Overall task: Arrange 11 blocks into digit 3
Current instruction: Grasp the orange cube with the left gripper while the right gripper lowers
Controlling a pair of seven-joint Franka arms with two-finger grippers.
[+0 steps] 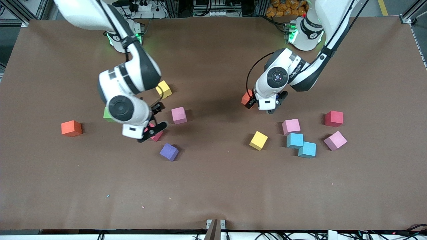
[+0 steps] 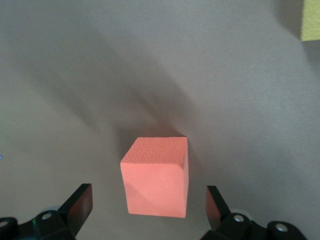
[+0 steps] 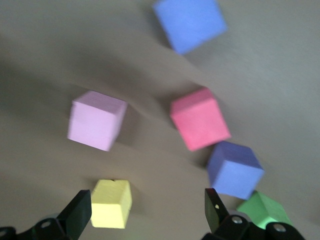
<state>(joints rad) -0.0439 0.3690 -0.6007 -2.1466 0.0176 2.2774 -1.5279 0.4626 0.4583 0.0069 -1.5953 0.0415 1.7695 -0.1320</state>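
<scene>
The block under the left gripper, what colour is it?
Orange-red block, seen best in the left wrist view, between the open left gripper fingers.

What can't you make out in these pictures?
Green cube: front view, mostly hidden under the right arm.
Second purple block: covered by that arm in the front view; only the right wrist view shows it.
Yellow block: cut off by the left wrist view's edge.
</scene>
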